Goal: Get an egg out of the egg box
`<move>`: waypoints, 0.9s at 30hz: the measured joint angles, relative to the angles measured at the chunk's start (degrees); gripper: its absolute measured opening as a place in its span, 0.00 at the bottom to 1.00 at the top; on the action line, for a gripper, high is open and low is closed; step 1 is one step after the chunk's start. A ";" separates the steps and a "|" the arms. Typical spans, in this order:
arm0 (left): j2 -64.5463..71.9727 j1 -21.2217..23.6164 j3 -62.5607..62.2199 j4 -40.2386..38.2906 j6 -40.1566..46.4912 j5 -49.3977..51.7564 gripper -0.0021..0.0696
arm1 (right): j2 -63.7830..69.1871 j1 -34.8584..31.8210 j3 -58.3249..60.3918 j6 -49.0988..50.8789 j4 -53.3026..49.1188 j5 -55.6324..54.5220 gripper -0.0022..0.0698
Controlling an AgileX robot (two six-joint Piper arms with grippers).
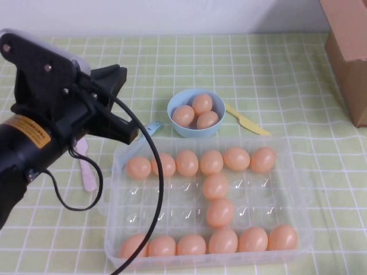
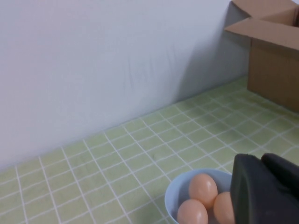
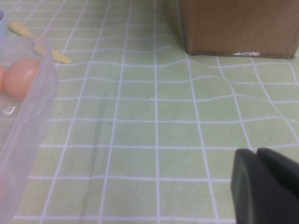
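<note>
The clear plastic egg box (image 1: pixel 298 189) lies at the front middle of the table and holds several orange-tan eggs, one of them near its centre (image 1: pixel 215 186). My left gripper (image 1: pixel 123 106) hovers above the box's far left corner, next to the light-blue bowl (image 1: pixel 175 123). In the left wrist view its fingers (image 2: pixel 247 186) are together with nothing between them, over the bowl (image 2: pixel 180 196). My right gripper (image 3: pixel 257 151) is shut and empty, low over the cloth to the right of the egg box (image 3: pixel 32 116). It is outside the high view.
The bowl holds three eggs (image 1: pixel 202 103). A yellow plastic knife (image 1: pixel 246 121) lies right of the bowl, a blue fork (image 1: pixel 150 127) left of it, and a pink knife (image 1: pixel 89 172) under my left arm. A cardboard box (image 1: pixel 350 51) stands at the far right.
</note>
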 joint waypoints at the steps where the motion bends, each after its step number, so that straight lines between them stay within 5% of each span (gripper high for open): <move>1: 0.00 0.00 0.15 0.00 0.00 0.00 0.03 | 0.00 0.00 0.00 0.00 0.00 0.00 0.01; 14: -4.49 2.37 2.53 -0.10 0.27 9.35 0.03 | 0.00 0.00 0.00 0.00 0.00 0.00 0.01; 19: -9.30 3.61 14.12 -0.74 0.27 0.07 0.03 | 0.00 0.00 0.00 0.00 0.00 0.00 0.01; 27: -23.74 6.69 36.11 -12.28 2.10 -11.95 0.03 | 0.00 0.00 0.00 0.00 0.00 0.00 0.01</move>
